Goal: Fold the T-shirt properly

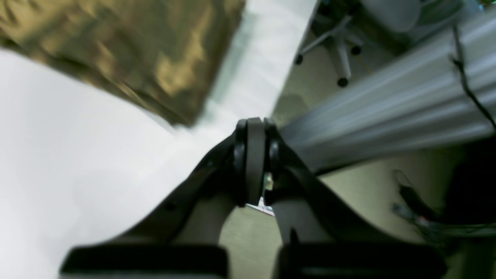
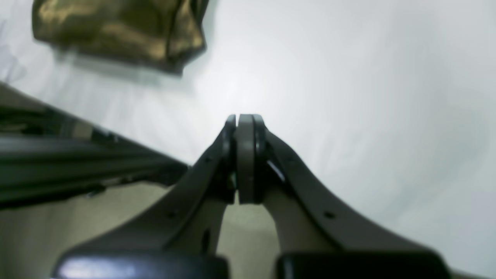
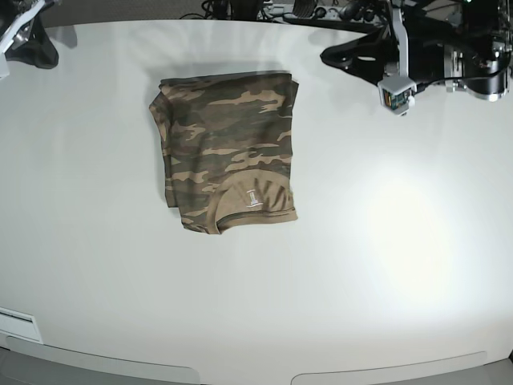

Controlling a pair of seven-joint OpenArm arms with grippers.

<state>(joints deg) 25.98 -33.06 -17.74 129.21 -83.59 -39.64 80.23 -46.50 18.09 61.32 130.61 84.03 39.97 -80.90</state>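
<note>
The T-shirt [image 3: 228, 152] lies folded into a compact rectangle on the white table [image 3: 401, 257], left of centre, with its tan neck band [image 3: 258, 213] and small white label facing the near edge. The camouflage cloth also shows blurred at the top left in the left wrist view [image 1: 128, 50] and the right wrist view [image 2: 116, 31]. My left gripper [image 1: 254, 122] is shut on nothing, over the table's edge and well away from the shirt. My right gripper [image 2: 245, 116] is shut and empty too, apart from the shirt. Both arms sit at the table's far corners [image 3: 433, 48] [image 3: 28, 36].
An office chair base [image 1: 337, 50] stands on the floor beyond the table edge. A grey aluminium rail [image 1: 387, 112] and loose cables [image 1: 418, 217] lie beside the left arm. A dark frame bar [image 2: 77, 159] runs beside the right arm.
</note>
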